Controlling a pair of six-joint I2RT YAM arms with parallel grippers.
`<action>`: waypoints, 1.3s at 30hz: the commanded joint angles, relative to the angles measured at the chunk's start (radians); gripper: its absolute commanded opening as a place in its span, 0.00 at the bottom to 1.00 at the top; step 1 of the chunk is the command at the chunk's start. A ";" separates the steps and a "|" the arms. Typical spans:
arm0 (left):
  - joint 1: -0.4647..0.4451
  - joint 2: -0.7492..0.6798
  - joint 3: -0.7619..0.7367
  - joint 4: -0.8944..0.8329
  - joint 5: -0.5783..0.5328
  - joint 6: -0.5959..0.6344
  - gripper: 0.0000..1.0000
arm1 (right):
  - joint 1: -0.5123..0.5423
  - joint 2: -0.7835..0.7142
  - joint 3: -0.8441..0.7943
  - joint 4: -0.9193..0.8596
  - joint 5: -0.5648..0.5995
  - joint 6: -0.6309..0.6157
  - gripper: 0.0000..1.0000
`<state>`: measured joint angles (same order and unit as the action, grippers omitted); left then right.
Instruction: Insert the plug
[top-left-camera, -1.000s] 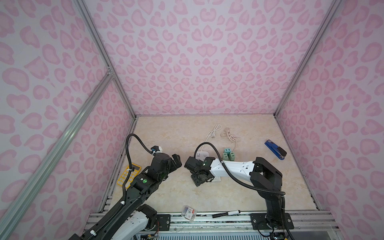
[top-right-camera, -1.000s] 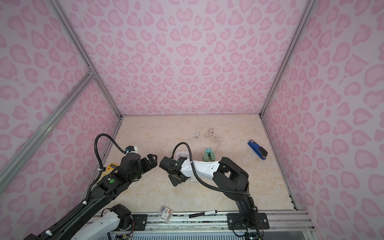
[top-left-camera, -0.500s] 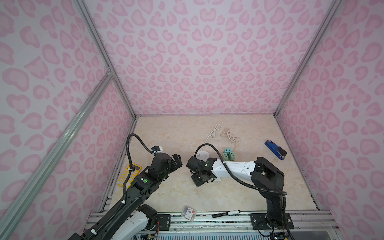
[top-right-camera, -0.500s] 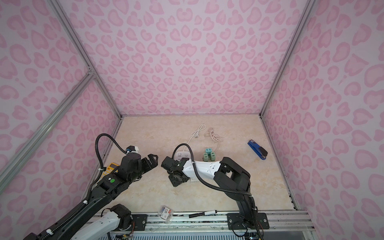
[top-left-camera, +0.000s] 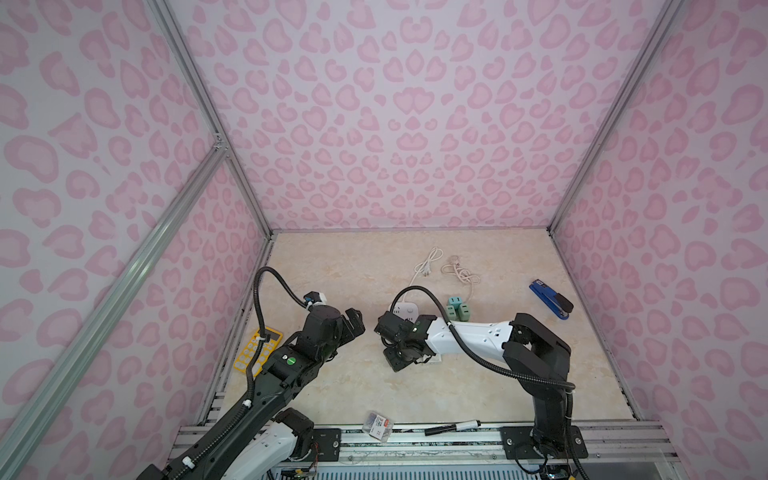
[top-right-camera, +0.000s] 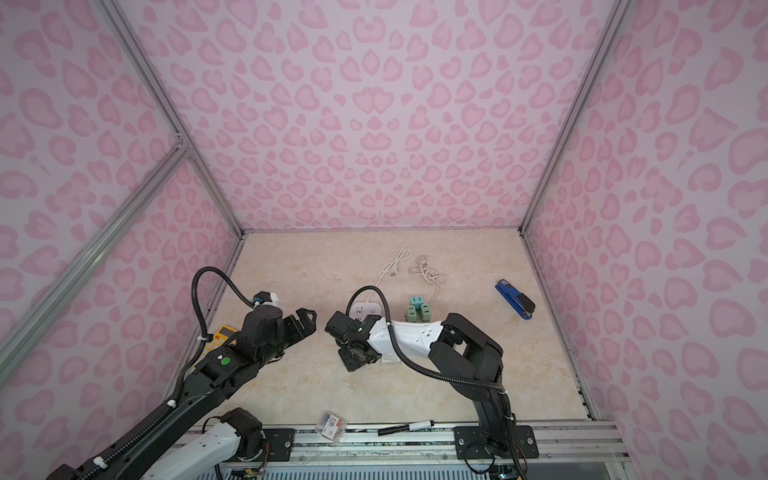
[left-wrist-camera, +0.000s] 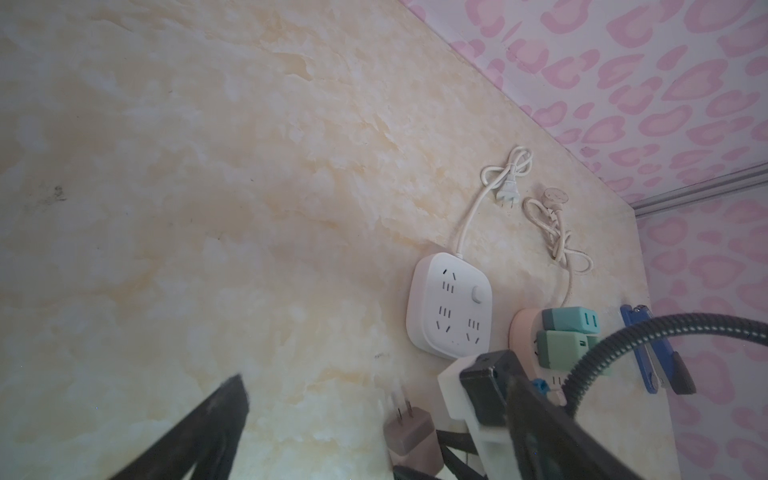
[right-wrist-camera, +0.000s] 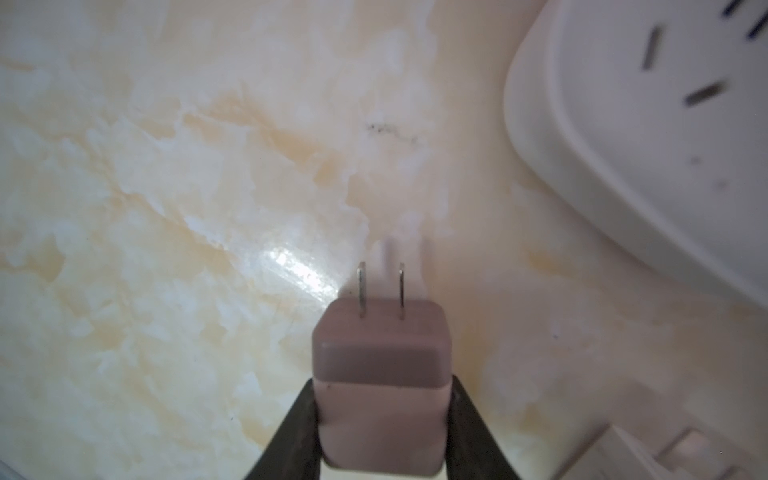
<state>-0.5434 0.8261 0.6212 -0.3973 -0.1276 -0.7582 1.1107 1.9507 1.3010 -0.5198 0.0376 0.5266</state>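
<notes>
While pinching the mauve plug (right-wrist-camera: 380, 345) in the right tool (right-wrist-camera: 382, 378), holds it low over the worktop (right-wrist-camera: 166, 208), both prongs bare, just on the near side of the white power strip (left-wrist-camera: 451, 309). Shows the left tool (top-left-camera: 356, 322) spread wide and empty, off to the left, apart from both.

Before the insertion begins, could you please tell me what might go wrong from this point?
The right claw pinches only the rear of the mauve plug; a push into a socket could make it tilt or slip. The white power strip looks unsecured on the table, and the open left claw is away from it, so it may slide. The prongs do not face the strip's sockets yet; re-aiming could miss.
</notes>
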 joint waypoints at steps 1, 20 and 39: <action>0.002 -0.004 -0.004 0.022 0.007 0.004 0.99 | -0.005 0.010 -0.024 -0.022 -0.001 -0.010 0.37; 0.002 0.080 0.006 0.039 0.252 0.056 0.91 | -0.151 -0.243 -0.154 0.021 -0.140 -0.214 0.25; 0.002 0.255 -0.031 0.393 0.752 -0.015 0.70 | -0.166 -0.399 -0.201 0.071 -0.298 -0.376 0.24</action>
<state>-0.5434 1.0790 0.5972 -0.0895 0.5533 -0.7601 0.9436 1.5528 1.0935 -0.4618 -0.2340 0.1722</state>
